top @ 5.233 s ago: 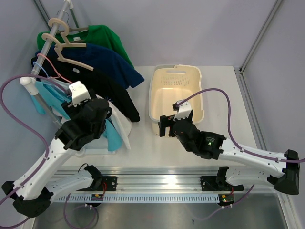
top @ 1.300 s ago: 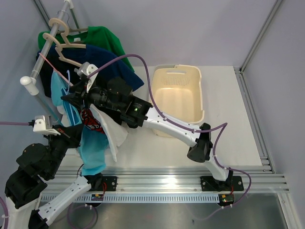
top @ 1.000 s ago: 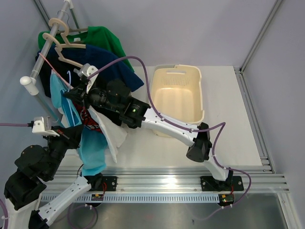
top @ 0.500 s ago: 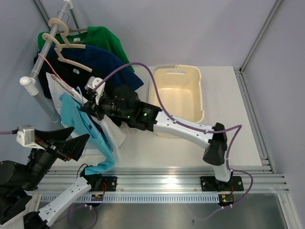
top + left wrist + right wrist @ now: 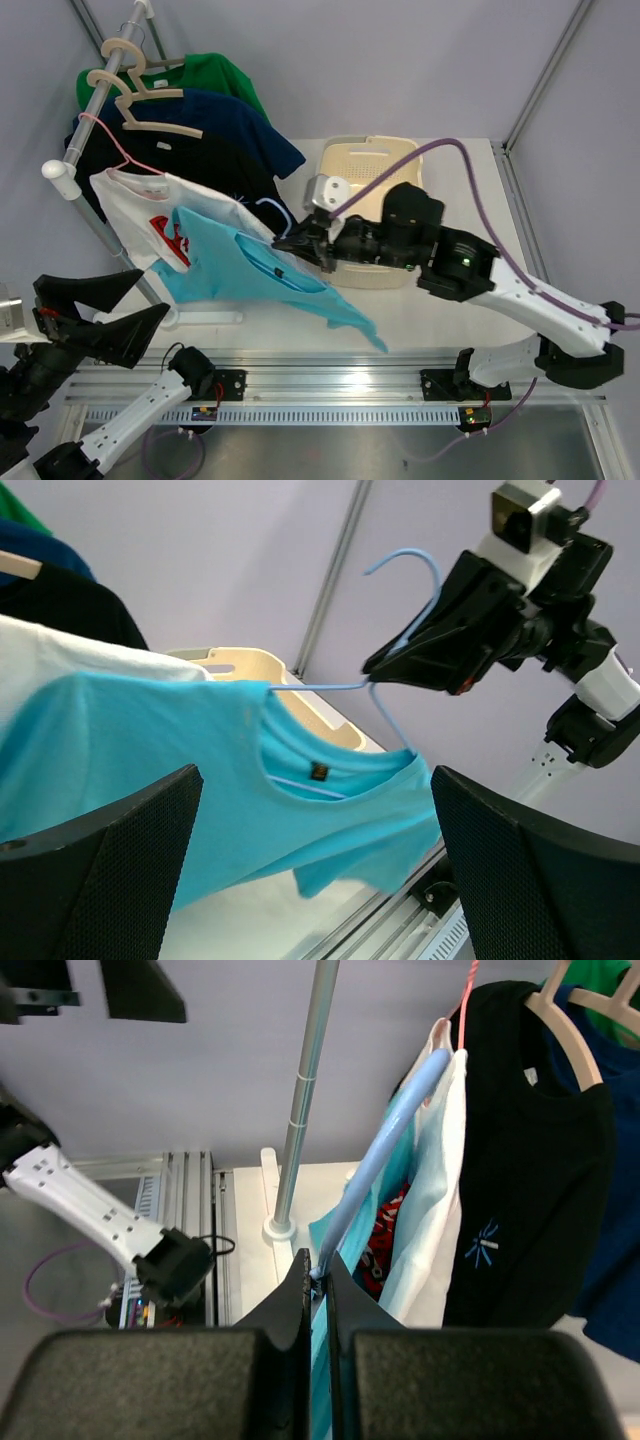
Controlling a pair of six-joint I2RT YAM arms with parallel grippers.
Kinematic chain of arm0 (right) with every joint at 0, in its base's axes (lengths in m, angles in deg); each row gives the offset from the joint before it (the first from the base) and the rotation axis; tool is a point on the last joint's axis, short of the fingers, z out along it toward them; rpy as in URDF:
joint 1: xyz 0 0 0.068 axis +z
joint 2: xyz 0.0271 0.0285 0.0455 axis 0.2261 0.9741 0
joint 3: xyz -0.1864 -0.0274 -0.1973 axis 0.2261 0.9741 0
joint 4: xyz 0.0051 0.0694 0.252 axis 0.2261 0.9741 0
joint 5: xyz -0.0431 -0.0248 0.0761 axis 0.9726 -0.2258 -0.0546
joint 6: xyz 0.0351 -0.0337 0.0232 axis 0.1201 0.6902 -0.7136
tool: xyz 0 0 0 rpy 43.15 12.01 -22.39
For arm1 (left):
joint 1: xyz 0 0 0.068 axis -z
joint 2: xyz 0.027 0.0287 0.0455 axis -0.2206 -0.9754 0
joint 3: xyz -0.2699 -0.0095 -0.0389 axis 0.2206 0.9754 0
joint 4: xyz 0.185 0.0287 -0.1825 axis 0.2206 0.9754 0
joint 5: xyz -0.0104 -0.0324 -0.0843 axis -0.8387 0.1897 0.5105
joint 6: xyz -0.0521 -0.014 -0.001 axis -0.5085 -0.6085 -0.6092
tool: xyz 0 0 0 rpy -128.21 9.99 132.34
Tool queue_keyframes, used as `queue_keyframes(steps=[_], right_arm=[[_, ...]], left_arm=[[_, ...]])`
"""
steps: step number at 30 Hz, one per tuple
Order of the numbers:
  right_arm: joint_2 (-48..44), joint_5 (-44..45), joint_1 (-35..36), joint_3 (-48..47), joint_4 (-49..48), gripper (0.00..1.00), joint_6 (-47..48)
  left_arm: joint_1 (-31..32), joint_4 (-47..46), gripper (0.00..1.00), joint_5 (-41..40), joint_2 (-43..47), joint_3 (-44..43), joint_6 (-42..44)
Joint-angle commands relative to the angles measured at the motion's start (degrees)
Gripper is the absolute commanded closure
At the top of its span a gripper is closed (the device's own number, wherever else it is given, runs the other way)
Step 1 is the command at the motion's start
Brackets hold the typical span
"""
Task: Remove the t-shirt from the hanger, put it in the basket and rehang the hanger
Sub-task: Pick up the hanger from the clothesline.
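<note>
Beside the basket (image 5: 372, 143), the blue hanger (image 5: 320, 687) is pinched by the right gripper (image 5: 287, 240), seemingly so the cyan t-shirt (image 5: 250, 275) is presented to the wide-spread left gripper (image 5: 112, 306).

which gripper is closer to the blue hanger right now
Right. The right gripper is clamped on the blue hanger near its hook; the left gripper sits open at the lower left, apart from it.

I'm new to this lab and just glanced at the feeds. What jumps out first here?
A turquoise t-shirt hangs in mid-air at centre on a blue hanger pinched in the right hand, its hook free of the rack. That rack, at far left, holds white, black, navy and green shirts. The left hand is open at near left.
</note>
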State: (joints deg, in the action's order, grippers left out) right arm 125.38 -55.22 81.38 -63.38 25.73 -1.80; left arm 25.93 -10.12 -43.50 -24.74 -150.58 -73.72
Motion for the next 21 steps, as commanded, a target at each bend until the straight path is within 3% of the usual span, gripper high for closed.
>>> queue_keyframes(steps=[1, 12, 21], right_arm=[[-8.78, 0.72, 0.5, -0.09, 10.2, 1.0, 2.79], [-22.95, 3.45, 0.5, -3.69, 27.8, 1.0, 2.71], [-25.07, -4.72, 0.42, -5.8, 32.91, 1.0, 1.3]], left_arm=[[0.08, -2.91, 0.01, 8.87, -5.78, 0.17, 3.96], [0.08, -12.74, 0.01, 21.02, -17.3, 7.37, 11.43], [0.08, -22.33, 0.01, 37.08, -21.69, 14.76, 14.94]])
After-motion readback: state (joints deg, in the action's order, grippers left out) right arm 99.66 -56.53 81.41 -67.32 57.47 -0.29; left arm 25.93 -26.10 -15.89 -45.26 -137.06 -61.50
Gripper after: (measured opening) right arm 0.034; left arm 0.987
